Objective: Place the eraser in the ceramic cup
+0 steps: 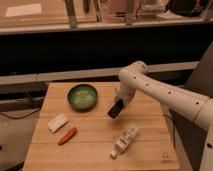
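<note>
The gripper (118, 106) is hanging at the end of the white arm (165, 95) over the middle of the wooden table (95, 145), just right of the green bowl (82, 96), and it is shut and empty, its black fingers tilting in the air above the boards. A white block (58, 122) and an orange carrot-shaped piece (67, 135) are lying near the left front edge, and a white bottle (125, 140) is lying on its side in front of the gripper.
</note>
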You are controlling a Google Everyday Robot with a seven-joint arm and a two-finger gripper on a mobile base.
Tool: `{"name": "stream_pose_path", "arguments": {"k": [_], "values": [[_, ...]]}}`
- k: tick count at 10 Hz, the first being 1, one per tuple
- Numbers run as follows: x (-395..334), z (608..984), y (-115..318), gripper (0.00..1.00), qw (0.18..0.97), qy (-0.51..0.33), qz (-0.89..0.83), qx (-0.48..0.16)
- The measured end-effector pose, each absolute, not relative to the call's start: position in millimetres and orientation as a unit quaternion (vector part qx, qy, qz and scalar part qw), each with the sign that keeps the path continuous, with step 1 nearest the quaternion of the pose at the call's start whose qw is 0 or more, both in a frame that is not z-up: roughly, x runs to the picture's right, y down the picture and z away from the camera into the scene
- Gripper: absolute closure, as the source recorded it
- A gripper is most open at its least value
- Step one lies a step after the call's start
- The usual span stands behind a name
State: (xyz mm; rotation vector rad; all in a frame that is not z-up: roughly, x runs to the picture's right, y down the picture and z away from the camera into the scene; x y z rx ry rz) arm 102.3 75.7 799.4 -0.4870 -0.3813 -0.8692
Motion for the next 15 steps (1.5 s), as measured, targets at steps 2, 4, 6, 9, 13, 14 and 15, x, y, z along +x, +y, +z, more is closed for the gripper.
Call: {"name": "stream_pose_path", "arguments": {"k": [2, 4, 6, 9, 13, 14, 15], "values": [[100.4, 786.2, 71.9, 0.99, 0.861, -0.179, -0.418, -0.229], [101.1, 779.0, 66.2, 0.99, 0.863, -0.181, -0.415, -0.223], [101.9, 772.4, 58.9, 0.99, 0.865, -0.186, -0.413, -0.216], [101.8, 766.7, 46.7, 0.99, 0.871, -0.217, -0.390, -0.207], [97.0, 762.3, 41.8, 0.99, 0.869, -0.299, -0.334, -0.208], [97.5, 757.4, 46.3, 0.99, 0.870, -0.307, -0.324, -0.209], [100.9, 751.4, 50.5, 0.99, 0.873, -0.310, -0.313, -0.208]]}}
